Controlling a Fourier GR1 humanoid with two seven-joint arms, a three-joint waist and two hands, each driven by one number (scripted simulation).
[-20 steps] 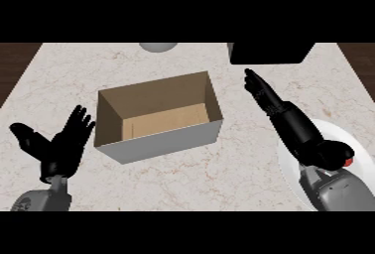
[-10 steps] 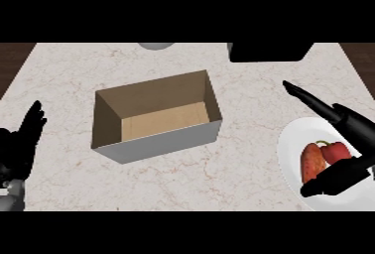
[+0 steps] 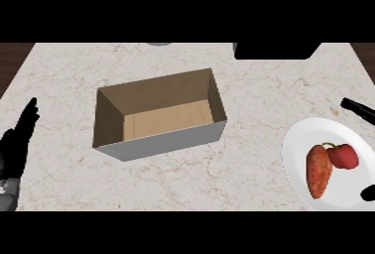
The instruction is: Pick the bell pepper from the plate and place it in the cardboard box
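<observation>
**A:** What has changed at the right of the bench (image 3: 264,94)?

**B:** The right hand (image 3: 357,107) has swung outward, mostly past the view's edge. Only a straight fingertip above the plate (image 3: 300,144) and the thumb tip by its lower rim show. They are well apart, so the hand reads as spread and holding nothing. A second ago the forearm covered the plate; now it is exposed.

**A:** And the bell pepper (image 3: 343,156)?

**B:** It is on the plate, just beside a long orange vegetable (image 3: 319,171). The cardboard box (image 3: 161,116) stands open-topped, well apart to the left.

**A:** The left hand (image 3: 18,141)?

**B:** It has drawn back to the left edge, fingers straight, resting.

**A:** What does this mean for the task?

**B:** The grasp is probably being lined up; nothing is lifted yet
</observation>
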